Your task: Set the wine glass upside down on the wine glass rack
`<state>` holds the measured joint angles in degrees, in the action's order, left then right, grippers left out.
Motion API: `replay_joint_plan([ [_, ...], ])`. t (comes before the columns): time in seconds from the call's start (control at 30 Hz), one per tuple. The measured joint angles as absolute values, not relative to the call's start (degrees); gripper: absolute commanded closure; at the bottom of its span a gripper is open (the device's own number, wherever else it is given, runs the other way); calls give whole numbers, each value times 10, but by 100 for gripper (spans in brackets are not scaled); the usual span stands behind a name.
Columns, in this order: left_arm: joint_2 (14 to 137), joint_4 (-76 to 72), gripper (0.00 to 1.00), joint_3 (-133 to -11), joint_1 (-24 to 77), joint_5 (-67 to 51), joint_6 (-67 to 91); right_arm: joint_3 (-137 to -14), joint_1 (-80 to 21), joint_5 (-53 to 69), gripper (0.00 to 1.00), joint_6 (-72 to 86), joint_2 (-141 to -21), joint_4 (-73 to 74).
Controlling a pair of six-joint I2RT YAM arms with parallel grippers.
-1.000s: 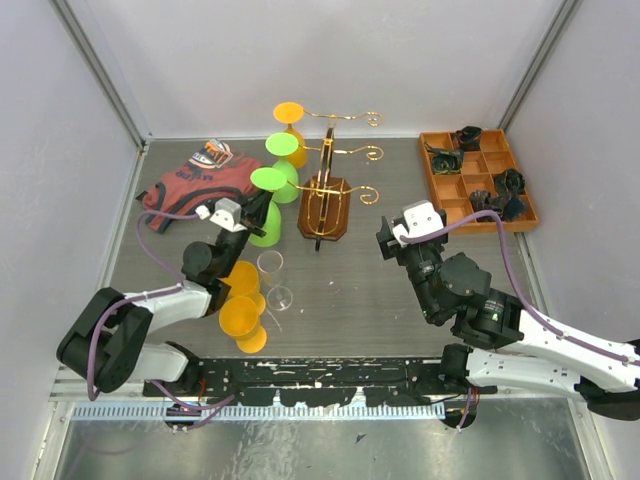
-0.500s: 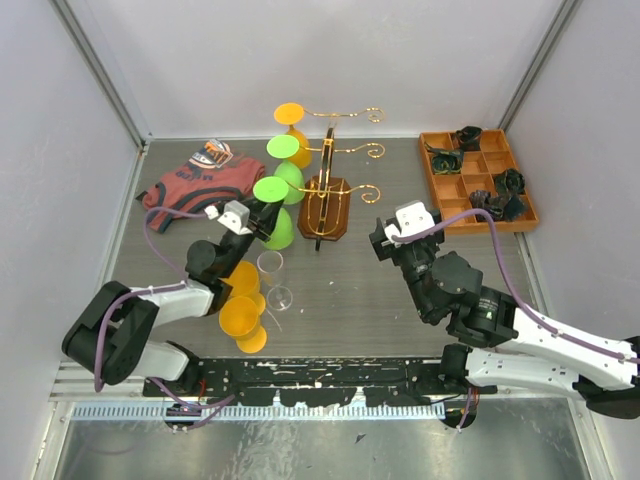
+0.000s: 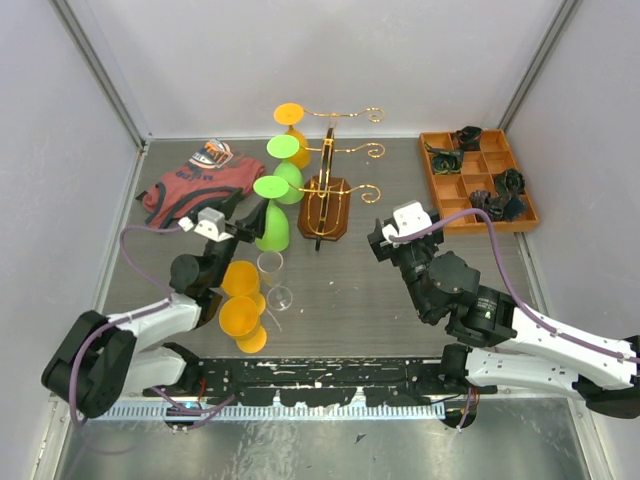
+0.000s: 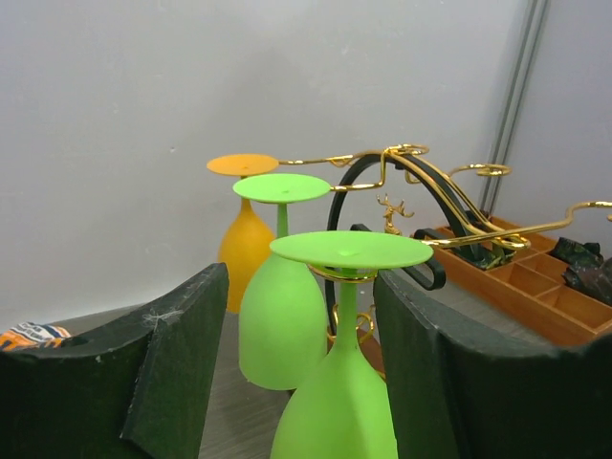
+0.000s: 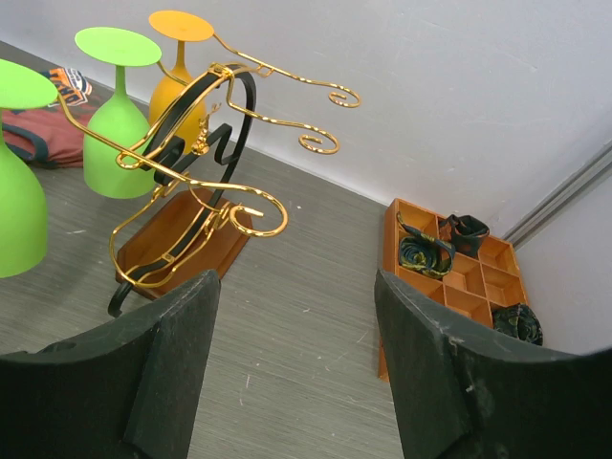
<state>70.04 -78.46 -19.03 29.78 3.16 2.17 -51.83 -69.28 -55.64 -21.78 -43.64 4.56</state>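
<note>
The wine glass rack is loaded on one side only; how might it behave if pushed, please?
The wine glass rack may tip leftward, since all three glasses hang on its left arms. Its broad wooden base should steady it, though the hanging glasses would likely swing or slide.

The wine glass rack [image 3: 326, 190] was shiny gold wire metal, with a glossy black bar [image 4: 335, 206] and a polished brown wooden base [image 5: 186, 239]. The nearest green wine glass [image 4: 335, 402] looked like smooth, matt plastic. The table [image 5: 306, 382] had a dull grey wood-grain surface. The left tool [image 4: 298, 382] had matt black, slightly rough pads [image 4: 177, 373].
</note>
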Motion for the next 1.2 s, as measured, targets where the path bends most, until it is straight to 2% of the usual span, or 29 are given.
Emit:
replay_joint_plan([
  [0.33, 549, -667, 27, -165, 298, 83, 15, -542, -693, -538, 27, -182, -464, 83],
  [0.67, 407, -403, 31, -217, 298, 221, 19, -662, -693, -475, 27, -51, -569, 202],
  [0.97, 387, 28, 28, -463, 298, 299, 71, -731, -693, -419, 27, 63, -661, 293],
  [1.2, 396, 262, 33, -562, 297, 211, 94, -733, -693, -410, 26, 119, -666, 324],
])
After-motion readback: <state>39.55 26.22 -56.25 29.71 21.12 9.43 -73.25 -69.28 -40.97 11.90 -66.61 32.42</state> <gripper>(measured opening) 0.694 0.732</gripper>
